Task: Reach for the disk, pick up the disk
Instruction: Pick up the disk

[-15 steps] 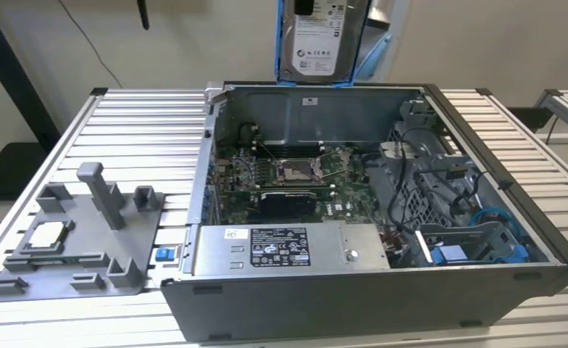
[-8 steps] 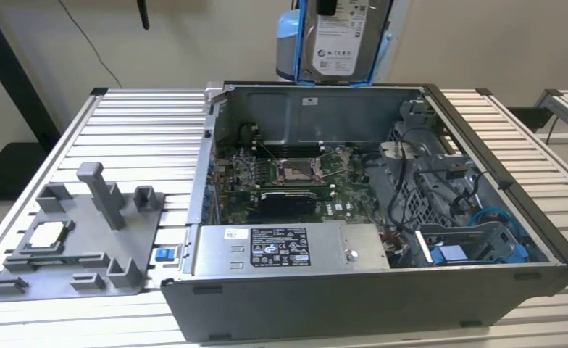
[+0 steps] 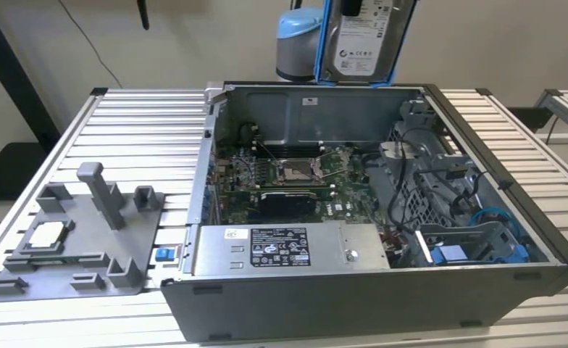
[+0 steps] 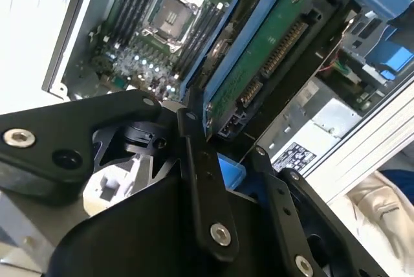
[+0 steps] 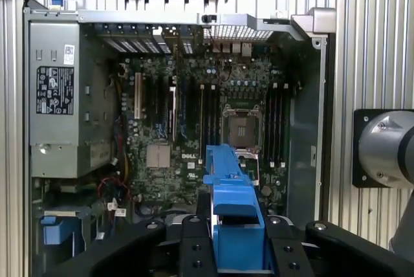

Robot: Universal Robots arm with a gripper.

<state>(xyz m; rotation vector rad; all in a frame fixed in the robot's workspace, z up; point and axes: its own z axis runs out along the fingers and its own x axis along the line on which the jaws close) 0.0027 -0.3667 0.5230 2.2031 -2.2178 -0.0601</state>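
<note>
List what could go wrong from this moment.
The disk hangs in the gripper high above the open computer case. If the hold on its blue bracket slips, it would likely drop onto the motherboard and its bare processor socket. Lowering off-line, it might clip the case wall.

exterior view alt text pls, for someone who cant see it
The disk, a silver hard drive in a blue bracket, is held upright above the back wall of an open computer case on a slatted metal table. Inside are the motherboard and power-supply box; a grey fixture tray sits at the exterior view's left.
</note>
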